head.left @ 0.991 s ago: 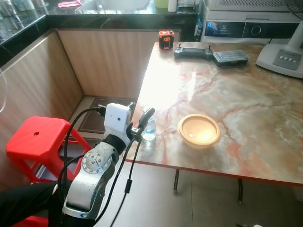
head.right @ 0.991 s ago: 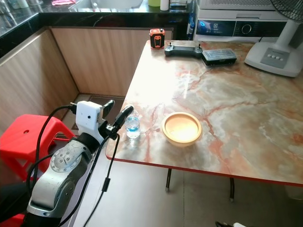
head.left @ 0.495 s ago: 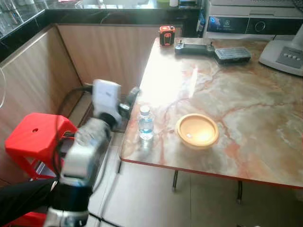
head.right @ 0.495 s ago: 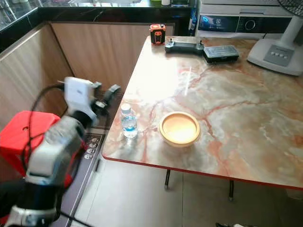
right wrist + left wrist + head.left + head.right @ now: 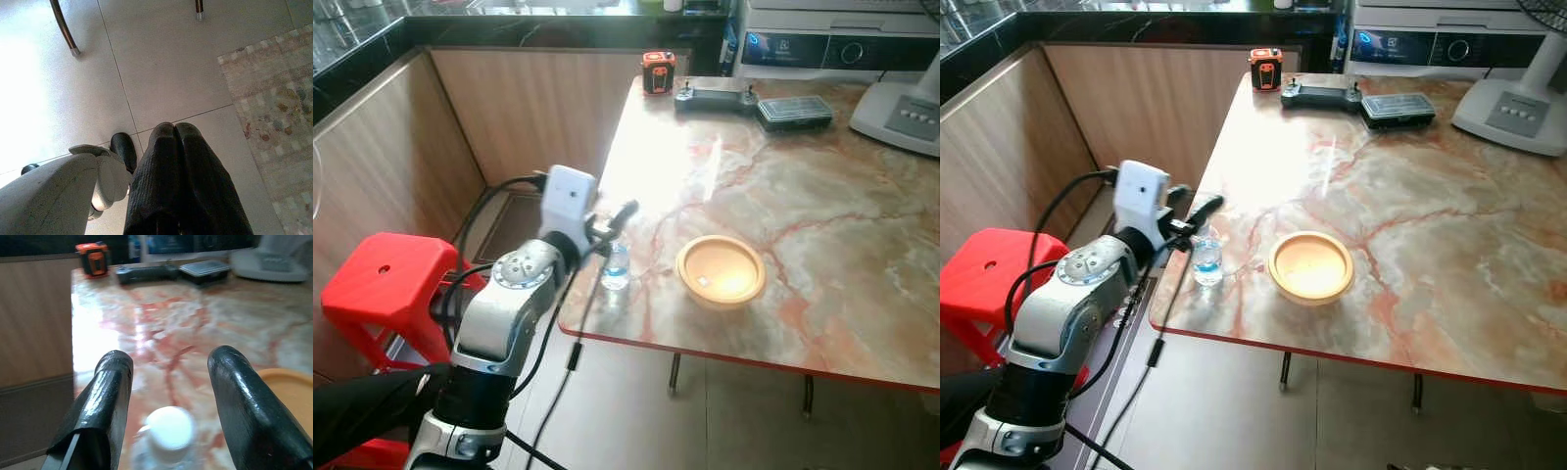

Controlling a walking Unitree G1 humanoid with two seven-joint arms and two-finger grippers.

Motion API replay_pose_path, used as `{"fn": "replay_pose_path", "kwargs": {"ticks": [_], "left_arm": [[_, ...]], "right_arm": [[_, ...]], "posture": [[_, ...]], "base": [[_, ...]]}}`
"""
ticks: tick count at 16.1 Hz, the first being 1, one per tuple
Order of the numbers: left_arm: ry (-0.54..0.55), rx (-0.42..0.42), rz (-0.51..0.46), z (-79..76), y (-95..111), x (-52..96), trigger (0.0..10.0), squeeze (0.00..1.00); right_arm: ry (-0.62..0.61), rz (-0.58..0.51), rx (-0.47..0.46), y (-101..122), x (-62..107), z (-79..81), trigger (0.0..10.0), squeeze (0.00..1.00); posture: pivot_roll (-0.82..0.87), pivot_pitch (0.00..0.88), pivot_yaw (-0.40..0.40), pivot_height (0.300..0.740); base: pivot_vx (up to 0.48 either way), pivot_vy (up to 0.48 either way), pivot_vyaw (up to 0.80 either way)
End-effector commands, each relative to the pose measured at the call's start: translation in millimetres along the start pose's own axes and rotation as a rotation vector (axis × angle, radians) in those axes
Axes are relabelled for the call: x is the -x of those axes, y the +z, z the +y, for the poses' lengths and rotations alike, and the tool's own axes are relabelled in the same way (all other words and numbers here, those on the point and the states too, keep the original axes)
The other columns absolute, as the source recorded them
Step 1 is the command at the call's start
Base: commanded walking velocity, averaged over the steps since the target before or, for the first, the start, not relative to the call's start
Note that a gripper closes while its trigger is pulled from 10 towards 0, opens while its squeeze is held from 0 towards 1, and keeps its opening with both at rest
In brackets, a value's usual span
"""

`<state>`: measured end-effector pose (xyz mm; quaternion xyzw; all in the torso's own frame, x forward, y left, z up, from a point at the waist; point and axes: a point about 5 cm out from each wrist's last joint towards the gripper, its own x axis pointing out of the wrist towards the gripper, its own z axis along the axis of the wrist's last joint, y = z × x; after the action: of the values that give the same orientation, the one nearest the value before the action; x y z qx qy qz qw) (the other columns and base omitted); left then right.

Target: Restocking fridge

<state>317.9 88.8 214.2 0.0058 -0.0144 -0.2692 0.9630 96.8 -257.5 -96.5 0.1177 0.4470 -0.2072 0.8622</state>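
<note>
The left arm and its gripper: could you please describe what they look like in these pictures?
The left arm is silver metal with a round, dotted joint disc near the wrist and a white box-shaped camera housing on top. Black cables loop along it, and one hangs down. The left gripper has two long, glossy black fingers with rounded tips. The right gripper's fingers are black with a fine ribbed texture.

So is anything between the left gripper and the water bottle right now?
Nothing visible. The open left gripper has the water bottle cap directly between its fingers; the yellow bowl sits off to the side.
</note>
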Motion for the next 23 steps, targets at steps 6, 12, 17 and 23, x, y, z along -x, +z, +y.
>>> {"fn": "replay_pose_path", "kwargs": {"ticks": [6, 12, 17, 23], "left_arm": [[0.021, -0.029, 0.126, -0.3, -2, 2.0, 10.0, 0.0], [0.009, 0.01, 0.157, -3.1, -6, -1.3, 10.0, 0.0], [0.024, 0.018, 0.174, -1.3, -11, -1.7, 6.8, 0.0], [0.038, 0.018, 0.2, 0.4, -17, -0.9, 0.0, 0.0]], "right_arm": [[-0.002, 0.01, 0.001, -2, 0.7, -1.1, 10.0, 0.0], [-0.001, 0.007, -0.002, -2, 0.9, -1.4, 10.0, 0.0], [-0.001, 0.008, 0.001, -2, 1.0, -2.3, 10.0, 0.0], [0.0, 0.009, 0.001, -2, 0.9, -2.6, 10.0, 0.0]], "posture": [[0.1, 0.065, 0.003, 0.74], [0.09, 0.059, 0.002, 0.74], [0.09, 0.061, -0.001, 0.74], [0.09, 0.064, -0.004, 0.74]], "base": [[0.0, 0.0, 0.0], [0.0, 0.0, 0.0], [0.0, 0.0, 0.0], [0.0, 0.0, 0.0]]}}
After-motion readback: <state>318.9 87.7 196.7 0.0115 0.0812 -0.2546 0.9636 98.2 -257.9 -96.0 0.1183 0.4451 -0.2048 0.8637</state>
